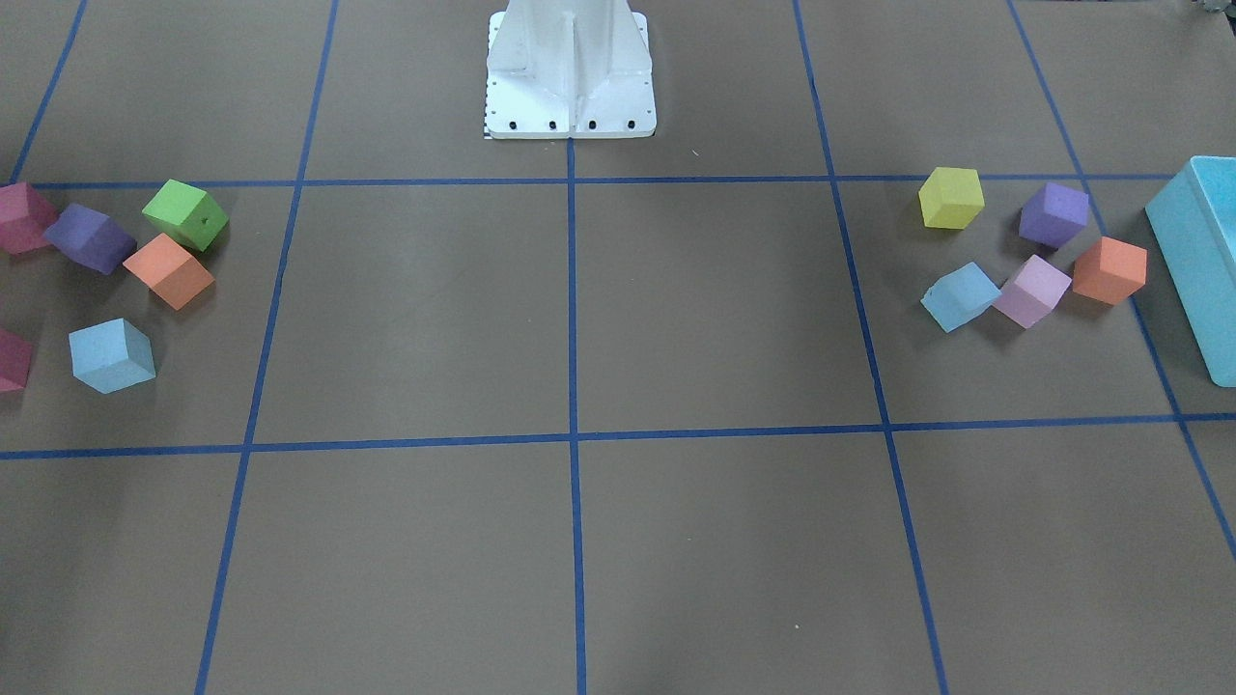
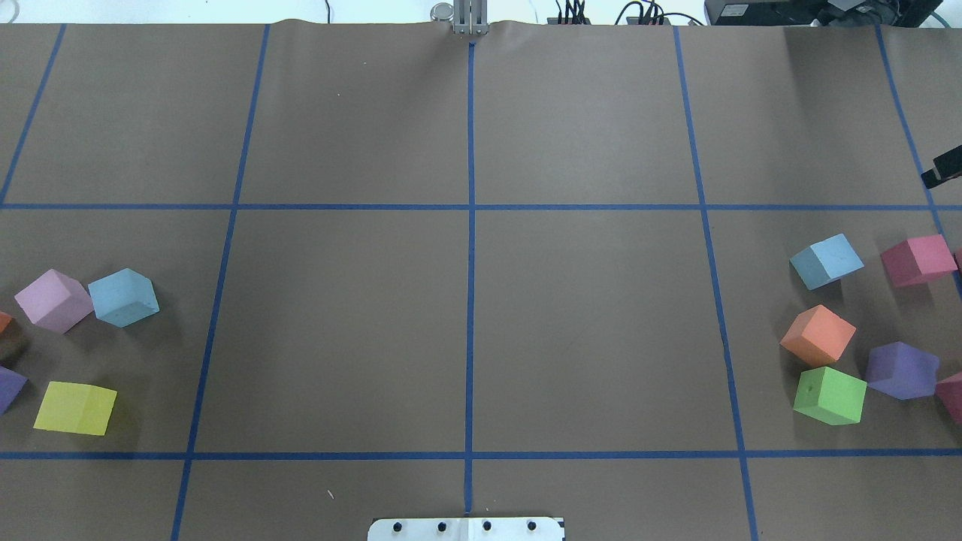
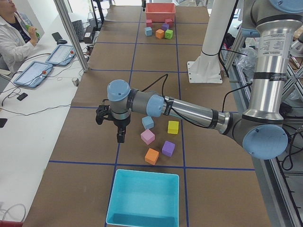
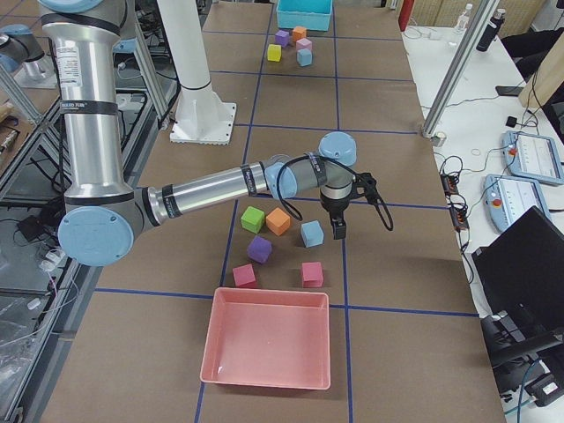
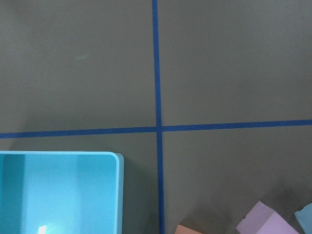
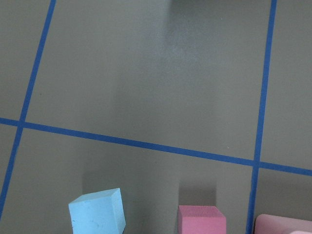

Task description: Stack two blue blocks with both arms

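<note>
Left blue block (image 3: 147,122) just robot-side of left fingers (image 3: 120,136); right blue block (image 4: 311,233) likewise by right fingers (image 4: 339,232); finger gap: cannot tell.

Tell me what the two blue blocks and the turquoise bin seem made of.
Blue block on the robot's left and blue block on its right: probably foam; matte, no glare, slightly soft edges. Turquoise bin: likely moulded plastic; smooth, faintly glossy, rounded corners, and a light reflection on its floor in the left wrist view.

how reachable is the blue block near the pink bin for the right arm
Probably yes: the right gripper hangs near the blue block, its top bare, the orange cube apart from it.
</note>
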Tool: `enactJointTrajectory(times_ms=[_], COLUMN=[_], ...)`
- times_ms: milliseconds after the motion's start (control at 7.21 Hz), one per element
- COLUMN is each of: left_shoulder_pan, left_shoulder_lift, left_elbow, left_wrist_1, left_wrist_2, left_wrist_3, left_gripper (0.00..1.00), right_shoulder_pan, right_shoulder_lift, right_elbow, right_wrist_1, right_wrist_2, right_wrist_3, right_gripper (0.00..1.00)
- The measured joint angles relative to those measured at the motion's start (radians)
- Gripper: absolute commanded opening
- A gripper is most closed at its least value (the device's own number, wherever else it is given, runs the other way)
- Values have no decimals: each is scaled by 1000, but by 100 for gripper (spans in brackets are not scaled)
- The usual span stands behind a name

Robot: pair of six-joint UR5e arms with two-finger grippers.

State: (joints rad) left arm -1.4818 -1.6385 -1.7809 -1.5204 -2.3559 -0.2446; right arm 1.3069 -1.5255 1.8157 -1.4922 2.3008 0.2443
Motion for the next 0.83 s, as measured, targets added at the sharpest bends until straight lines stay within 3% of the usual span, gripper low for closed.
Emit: enactJointTrajectory(times_ms=[555, 832], left_shoulder_pan=[139, 177], left_shoulder_lift=[-33, -32], left_elbow=[-26, -27], left_wrist_1=[-43, -75], left_wrist_2=[1, 4], left_wrist_3=[-217, -263], left_gripper=[99, 99], right_shoulder_pan=[-138, -173], right_shoulder_lift=[7, 5], right_elbow=[-19, -51], right_wrist_1=[37, 84], right_wrist_2=[-10, -67], right_wrist_3=[104, 116], right_gripper=[96, 98])
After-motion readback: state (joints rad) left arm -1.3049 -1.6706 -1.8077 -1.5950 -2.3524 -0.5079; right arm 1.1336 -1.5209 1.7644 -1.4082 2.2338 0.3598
